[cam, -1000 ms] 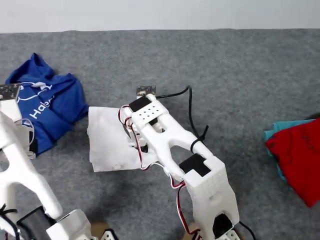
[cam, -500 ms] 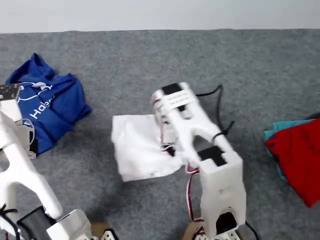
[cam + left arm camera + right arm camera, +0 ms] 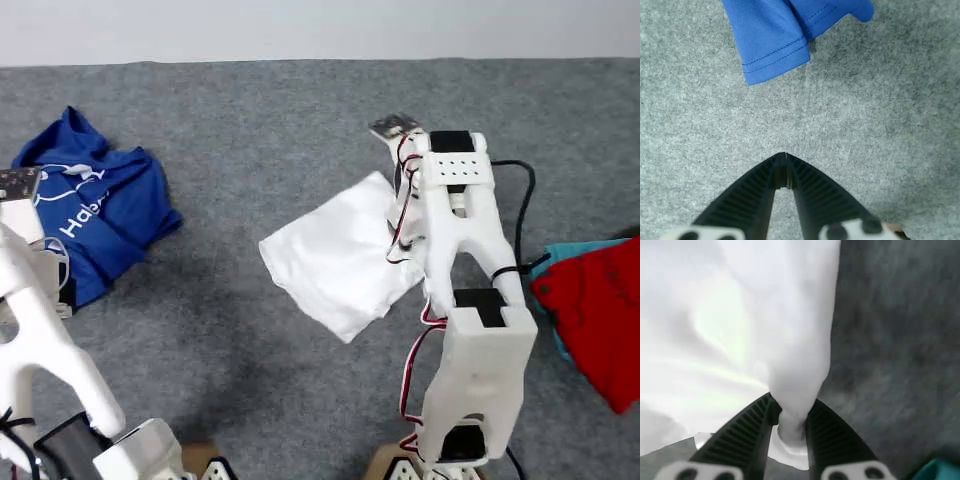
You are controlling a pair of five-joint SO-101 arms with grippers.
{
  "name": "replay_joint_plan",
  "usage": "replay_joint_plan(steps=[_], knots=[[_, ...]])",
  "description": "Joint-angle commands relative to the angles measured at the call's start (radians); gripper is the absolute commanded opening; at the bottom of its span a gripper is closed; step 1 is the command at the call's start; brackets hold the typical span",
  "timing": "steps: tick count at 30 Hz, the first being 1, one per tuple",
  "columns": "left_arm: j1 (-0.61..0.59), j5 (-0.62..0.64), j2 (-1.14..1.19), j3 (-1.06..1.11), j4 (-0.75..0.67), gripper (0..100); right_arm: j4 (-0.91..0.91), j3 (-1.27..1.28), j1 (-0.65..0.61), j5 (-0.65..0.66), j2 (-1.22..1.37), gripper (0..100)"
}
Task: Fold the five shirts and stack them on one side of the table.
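Pinching the white shirt (image 3: 335,262) at centre of the bench (image 3: 250,120) in the clamped right gripper (image 3: 791,409), apparently to lay it out, needing next a flat release there, with left gripper (image 3: 785,161) closed near the blue shirt (image 3: 95,210).

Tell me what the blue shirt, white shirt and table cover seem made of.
The blue shirt looks like a matte synthetic knit: fine mesh texture, stitched hem. The white shirt is thin, soft cloth that bunches and drapes; fibre unclear. The table cover seems grey felt or short carpet, fuzzy and mottled.
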Motion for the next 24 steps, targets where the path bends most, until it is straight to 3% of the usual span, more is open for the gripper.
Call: replay_joint_plan(steps=[1,6,14,21,24], knots=[[0.0,0.002,-0.037,-0.005,0.025,0,-0.122,-0.071,0.008,0.164,-0.018,0.9],[-0.002,0.002,-0.037,-0.008,0.028,0,-0.308,-0.127,0.005,0.282,0.054,0.9],[0.005,0.002,-0.037,-0.012,0.029,0,-0.414,-0.169,-0.047,0.296,0.11,1.3],[0.005,-0.003,-0.037,-0.027,0.029,0,-0.381,-0.169,-0.047,0.11,0.085,26.7],[0.006,-0.005,-0.037,-0.067,0.049,0,-0.381,-0.173,-0.047,0.046,0.064,30.1]])
